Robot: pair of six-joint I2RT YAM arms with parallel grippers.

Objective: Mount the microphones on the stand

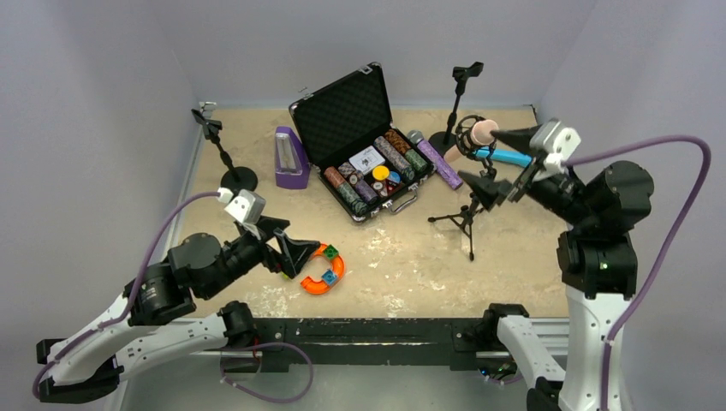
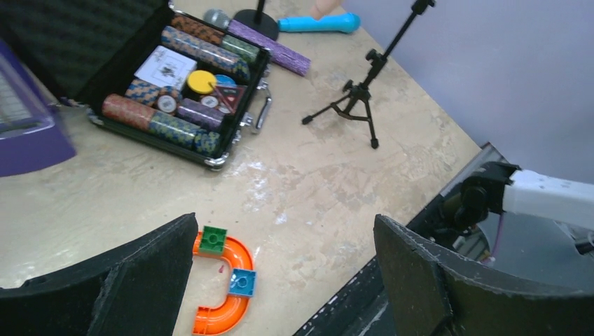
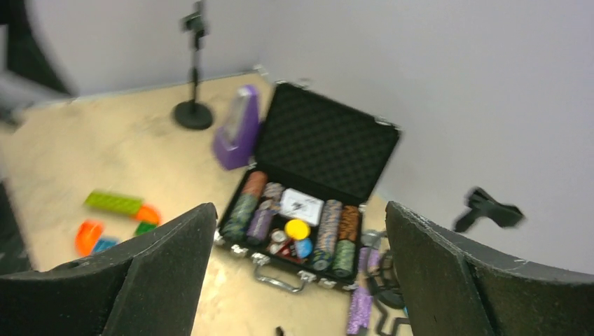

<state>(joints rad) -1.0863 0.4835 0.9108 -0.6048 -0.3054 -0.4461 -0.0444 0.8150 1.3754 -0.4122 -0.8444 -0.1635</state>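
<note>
Though free, microphone [image 1: 481,130] beside right claw [image 1: 484,163]

top: high, near edge, looking down | left wrist: low, facing far-right | right wrist: raised, facing left | shared: chip case [image 1: 342,110]

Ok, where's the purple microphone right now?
In the top view the purple microphone lies flat on the table, right of centre, just beside the right side of the open chip case, its silver head by the round-base stand.
</note>
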